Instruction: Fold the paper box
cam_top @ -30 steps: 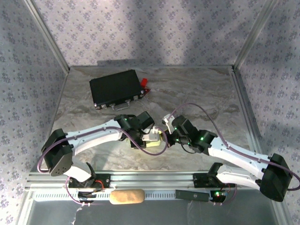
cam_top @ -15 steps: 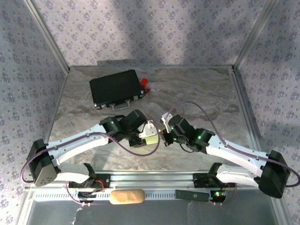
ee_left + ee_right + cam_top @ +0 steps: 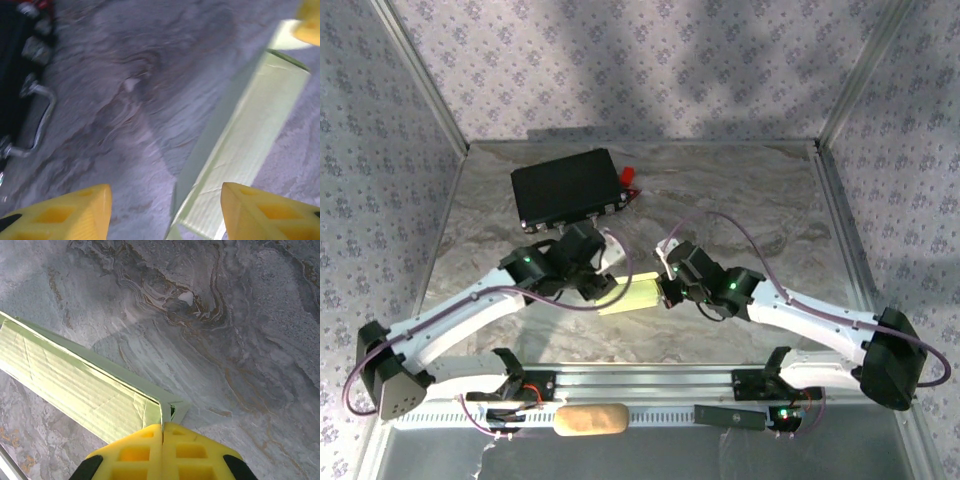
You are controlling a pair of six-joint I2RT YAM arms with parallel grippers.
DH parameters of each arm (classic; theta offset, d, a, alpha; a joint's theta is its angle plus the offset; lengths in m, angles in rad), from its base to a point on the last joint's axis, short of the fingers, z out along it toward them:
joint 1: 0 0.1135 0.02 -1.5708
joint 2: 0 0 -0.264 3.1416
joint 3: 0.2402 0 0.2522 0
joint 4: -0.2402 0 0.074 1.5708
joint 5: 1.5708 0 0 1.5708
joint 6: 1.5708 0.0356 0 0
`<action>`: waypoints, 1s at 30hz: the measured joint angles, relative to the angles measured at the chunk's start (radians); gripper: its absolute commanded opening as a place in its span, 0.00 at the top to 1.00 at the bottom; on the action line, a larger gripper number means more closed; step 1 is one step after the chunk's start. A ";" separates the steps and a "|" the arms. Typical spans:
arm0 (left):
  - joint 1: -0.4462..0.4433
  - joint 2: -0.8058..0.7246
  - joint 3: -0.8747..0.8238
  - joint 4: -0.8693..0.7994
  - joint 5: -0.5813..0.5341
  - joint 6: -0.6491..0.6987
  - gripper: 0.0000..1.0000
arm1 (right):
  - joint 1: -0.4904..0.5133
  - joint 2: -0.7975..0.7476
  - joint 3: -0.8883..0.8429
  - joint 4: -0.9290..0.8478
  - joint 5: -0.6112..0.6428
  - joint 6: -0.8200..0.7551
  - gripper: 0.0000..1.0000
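one end of the paper box [image 3: 632,296] was clamped by the right gripper [image 3: 162,430]; the spread left gripper [image 3: 165,207] should grip next.

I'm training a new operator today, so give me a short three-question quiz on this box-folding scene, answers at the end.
1. True or false: the right claw is shut on an edge of the paper box.
2. The left claw is: A) open, B) shut on the box, C) shut with nothing in it.
3. Which lies farther back on the table, the paper box or the black case?
Key: 1 true; 2 A; 3 the black case.
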 measured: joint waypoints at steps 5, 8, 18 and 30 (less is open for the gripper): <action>0.034 -0.065 -0.003 -0.085 0.020 -0.205 0.48 | 0.000 0.006 0.008 -0.013 0.006 0.004 1.00; 0.039 -0.105 -0.052 -0.103 0.043 -0.276 0.52 | 0.000 0.013 0.017 -0.022 0.008 0.004 1.00; 0.119 -0.076 -0.118 -0.107 0.104 -0.326 0.61 | 0.000 0.015 0.018 -0.024 0.008 0.007 1.00; 0.119 -0.022 -0.150 -0.023 0.153 -0.348 0.75 | 0.000 0.015 0.018 -0.030 0.008 0.011 1.00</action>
